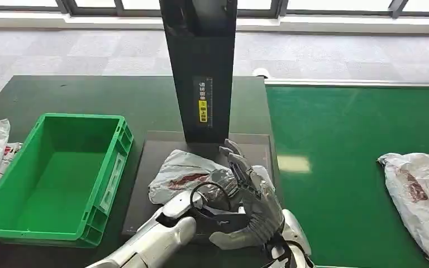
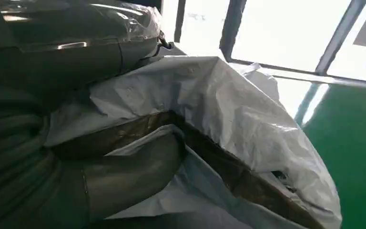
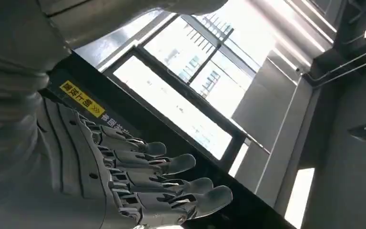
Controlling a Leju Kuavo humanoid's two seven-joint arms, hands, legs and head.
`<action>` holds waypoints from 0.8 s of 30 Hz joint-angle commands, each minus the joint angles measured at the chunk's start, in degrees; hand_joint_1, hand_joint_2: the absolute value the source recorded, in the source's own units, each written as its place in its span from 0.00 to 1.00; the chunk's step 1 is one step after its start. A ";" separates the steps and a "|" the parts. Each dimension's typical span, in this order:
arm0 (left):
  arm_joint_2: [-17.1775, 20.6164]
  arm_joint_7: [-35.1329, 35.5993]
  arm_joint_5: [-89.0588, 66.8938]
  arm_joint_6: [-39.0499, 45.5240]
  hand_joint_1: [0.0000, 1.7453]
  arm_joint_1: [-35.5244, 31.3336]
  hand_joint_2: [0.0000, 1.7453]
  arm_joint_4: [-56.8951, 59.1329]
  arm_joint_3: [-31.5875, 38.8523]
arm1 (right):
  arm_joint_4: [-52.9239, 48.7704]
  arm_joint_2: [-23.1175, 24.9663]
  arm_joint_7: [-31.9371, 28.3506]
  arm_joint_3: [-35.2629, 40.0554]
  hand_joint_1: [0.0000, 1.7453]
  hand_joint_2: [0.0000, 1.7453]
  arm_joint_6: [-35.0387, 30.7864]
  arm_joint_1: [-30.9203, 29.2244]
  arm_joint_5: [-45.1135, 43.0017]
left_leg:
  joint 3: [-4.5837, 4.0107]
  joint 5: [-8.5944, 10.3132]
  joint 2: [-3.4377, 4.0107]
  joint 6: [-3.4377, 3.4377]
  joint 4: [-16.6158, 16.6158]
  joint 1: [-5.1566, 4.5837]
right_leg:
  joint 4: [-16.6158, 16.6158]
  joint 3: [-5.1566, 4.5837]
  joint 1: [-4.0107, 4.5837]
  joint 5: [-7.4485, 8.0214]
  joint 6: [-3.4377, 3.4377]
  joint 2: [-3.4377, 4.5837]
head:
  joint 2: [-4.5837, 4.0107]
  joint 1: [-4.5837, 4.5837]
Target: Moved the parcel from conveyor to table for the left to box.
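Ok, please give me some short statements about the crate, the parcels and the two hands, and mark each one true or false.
1. The green crate holds a parcel. False: it is empty.
2. The left hand touches the white parcel on the black platform. True.
3. The right hand grips a parcel. False: it holds nothing, fingers extended.
4. Another parcel lies on the green conveyor. True.

Right robot hand [image 1: 251,192] open (fingers [image 3: 171,164] extended)
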 commanded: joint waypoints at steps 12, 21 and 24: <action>11.19 -5.35 5.16 21.19 1.00 16.63 1.00 -44.89 15.54 | -0.47 -5.33 -1.50 2.25 0.00 1.00 -8.01 4.80 -4.30 | -0.09 0.01 0.11 -0.05 -0.10 0.03 | -0.05 -0.14 0.03 0.01 -0.06 0.10 | 0.00 0.00; 4.37 -20.77 10.94 22.36 1.00 22.14 1.00 -58.60 28.82 | -2.42 -5.76 -1.26 2.60 0.00 1.00 -10.77 7.05 -4.38 | -0.33 -0.03 0.26 -0.07 -0.05 0.06 | -0.04 -0.17 0.05 0.02 -0.07 0.19 | 0.00 0.00; 3.66 -20.77 9.97 22.36 1.00 22.68 1.00 -61.81 30.42 | -2.56 -5.89 -1.13 2.63 0.00 1.00 -11.13 7.35 -4.42 | -0.16 -0.04 0.20 -0.09 -0.05 0.06 | -0.03 -0.22 0.05 -0.03 -0.08 0.13 | 0.00 0.00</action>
